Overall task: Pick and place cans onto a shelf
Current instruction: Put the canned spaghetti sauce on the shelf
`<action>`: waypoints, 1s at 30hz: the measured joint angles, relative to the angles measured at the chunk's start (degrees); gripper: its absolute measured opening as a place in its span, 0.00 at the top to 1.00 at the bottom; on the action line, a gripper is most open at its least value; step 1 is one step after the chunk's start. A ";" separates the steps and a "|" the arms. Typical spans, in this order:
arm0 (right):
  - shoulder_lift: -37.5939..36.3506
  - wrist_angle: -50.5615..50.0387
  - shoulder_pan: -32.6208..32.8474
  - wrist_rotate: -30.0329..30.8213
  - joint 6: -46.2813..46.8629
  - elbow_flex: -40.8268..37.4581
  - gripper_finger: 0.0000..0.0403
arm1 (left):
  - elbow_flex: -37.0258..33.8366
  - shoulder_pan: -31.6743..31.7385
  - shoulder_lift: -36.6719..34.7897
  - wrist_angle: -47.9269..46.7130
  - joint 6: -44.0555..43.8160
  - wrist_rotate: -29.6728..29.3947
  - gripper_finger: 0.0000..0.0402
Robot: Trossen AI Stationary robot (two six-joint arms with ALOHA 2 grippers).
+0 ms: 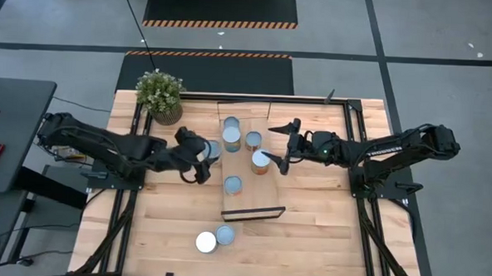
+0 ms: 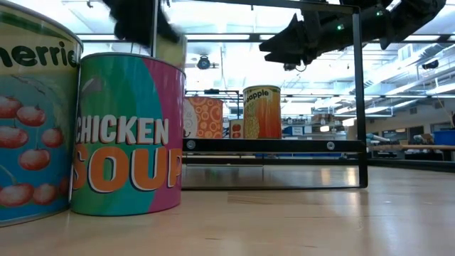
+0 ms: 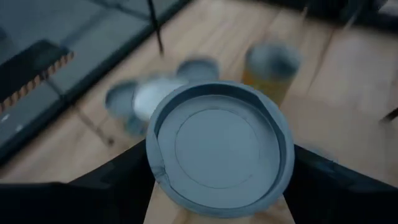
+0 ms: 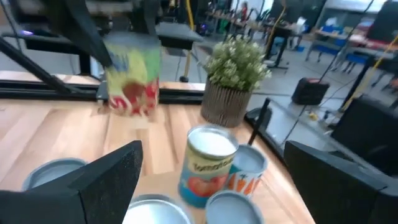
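While the left gripper [image 1: 203, 159] grasps a can [image 3: 217, 146] beside the shelf [image 1: 265, 185], the right gripper [image 1: 281, 144] hangs released above another can [image 1: 261, 161] on that shelf.

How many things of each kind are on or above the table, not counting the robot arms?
Cans: 8
Shelf: 1
Potted plant: 1
Total: 10
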 joint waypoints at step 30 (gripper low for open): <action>17.25 2.33 9.53 15.55 -12.76 18.63 0.02 | 13.77 -0.28 16.98 22.36 20.63 -9.45 0.28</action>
